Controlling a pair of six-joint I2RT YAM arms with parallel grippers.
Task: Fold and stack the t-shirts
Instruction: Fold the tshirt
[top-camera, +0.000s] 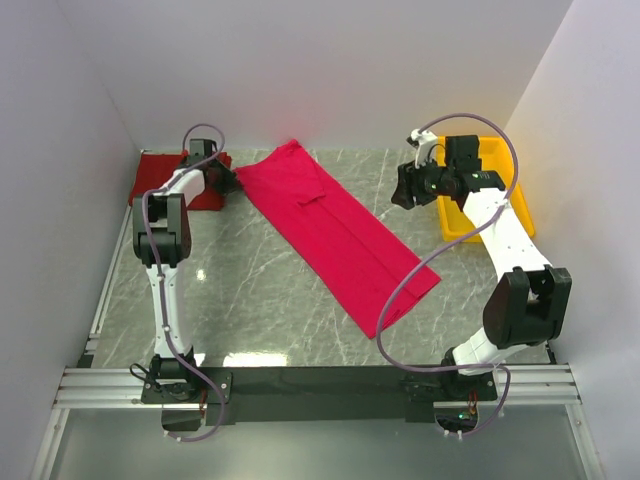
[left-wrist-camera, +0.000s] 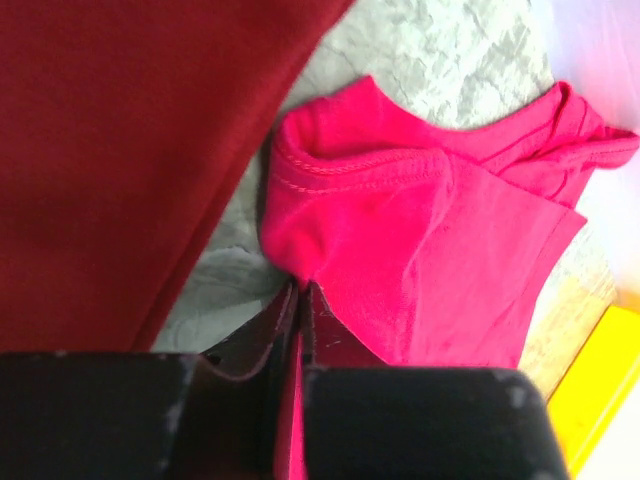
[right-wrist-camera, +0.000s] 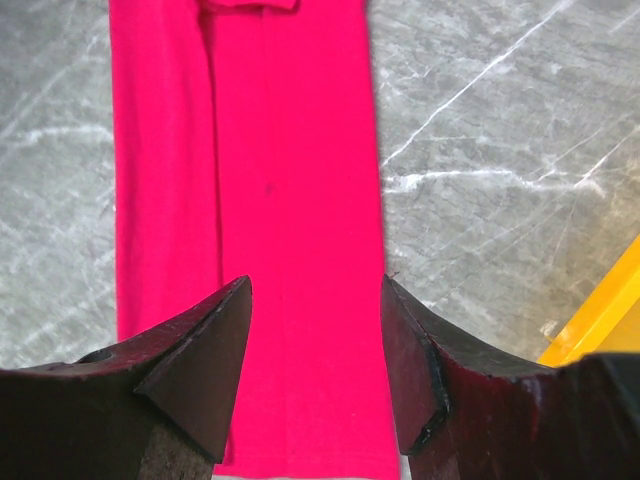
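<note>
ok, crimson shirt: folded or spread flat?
Partly folded: the crimson shirt lies as a narrow strip, sides turned in, not yet folded crosswise. The left gripper is shut on its far end.

A bright crimson t-shirt and a darker red t-shirt are shown on a grey marble-patterned table veined in white. A yellow tray is seen against plain white walls.

Bare grey marble bench lies open at the near left, and also between the bright crimson cloth shirt, folded into a long diagonal strip, and the yellow plastic tray. The darker red cloth shirt fills the far left corner against the white walls.
</note>
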